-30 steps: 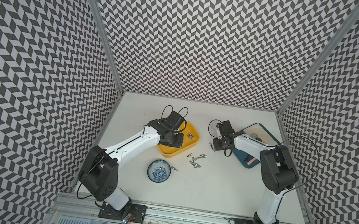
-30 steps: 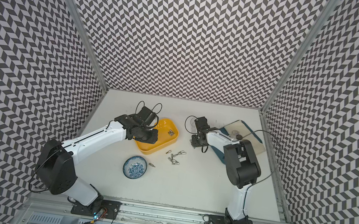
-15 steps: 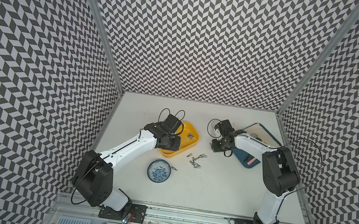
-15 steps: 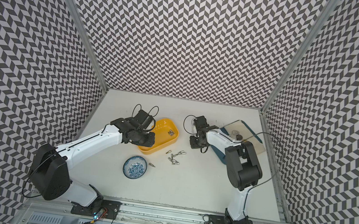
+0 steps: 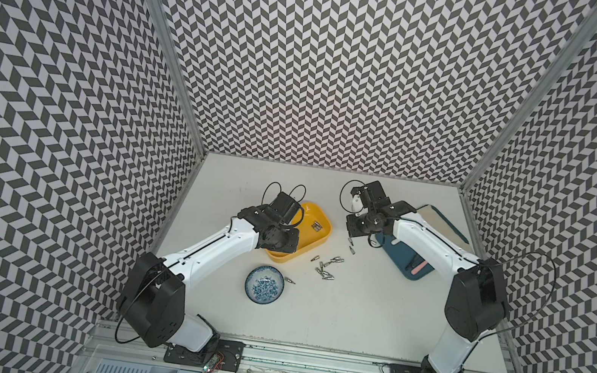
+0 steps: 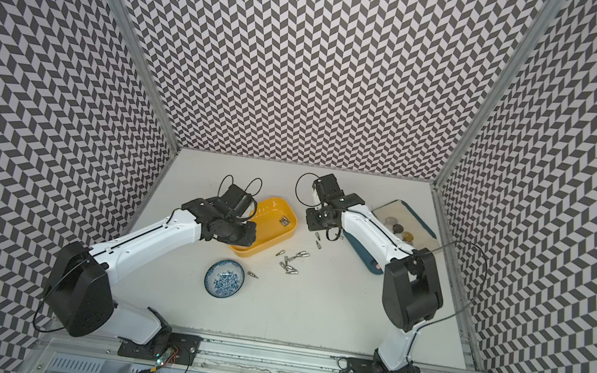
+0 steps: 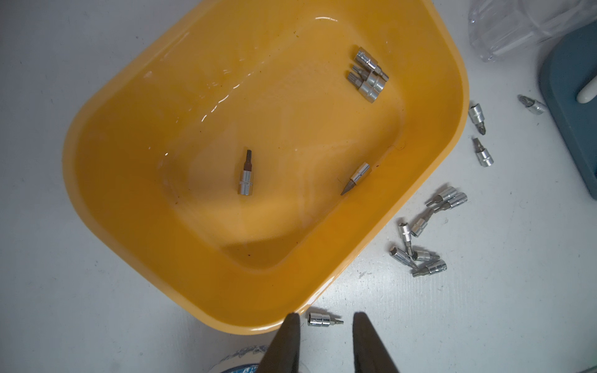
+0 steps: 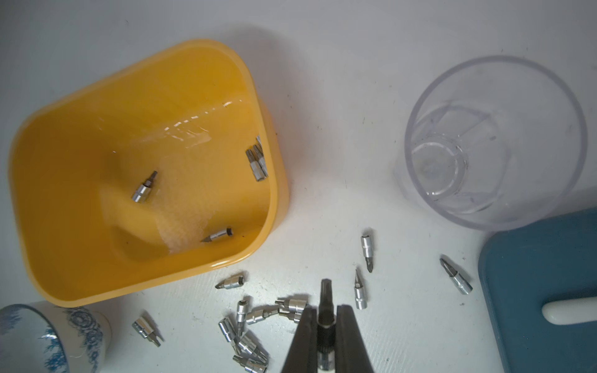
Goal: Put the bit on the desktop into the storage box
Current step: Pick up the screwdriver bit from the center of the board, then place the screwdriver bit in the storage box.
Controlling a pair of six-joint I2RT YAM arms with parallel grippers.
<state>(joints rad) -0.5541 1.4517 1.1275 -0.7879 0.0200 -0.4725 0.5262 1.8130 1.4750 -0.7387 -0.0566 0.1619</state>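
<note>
Bit (image 8: 325, 292) secured! Right end effector (image 8: 326, 309) has just pinched tight on it, over the bench (image 8: 323, 97) beside the yellow box (image 8: 277, 200). Left end effector (image 7: 326, 316), part-spread and empty, has eased back. The drop-off looks next, with loose bits (image 5: 326, 266) waiting.

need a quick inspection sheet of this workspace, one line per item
surface: white desktop, faintly scuffed
job's things: yellow storage box with five bits inside; many loose bits lie on the desktop beside it
clutter: patterned bowl, dark-blue board, clear cup
grippers: left gripper jaws apart, empty, over the box's rim; right gripper shut on a bit
cables: black loops at both wrists
surroundings: chevron walls, metal rail in front
</note>
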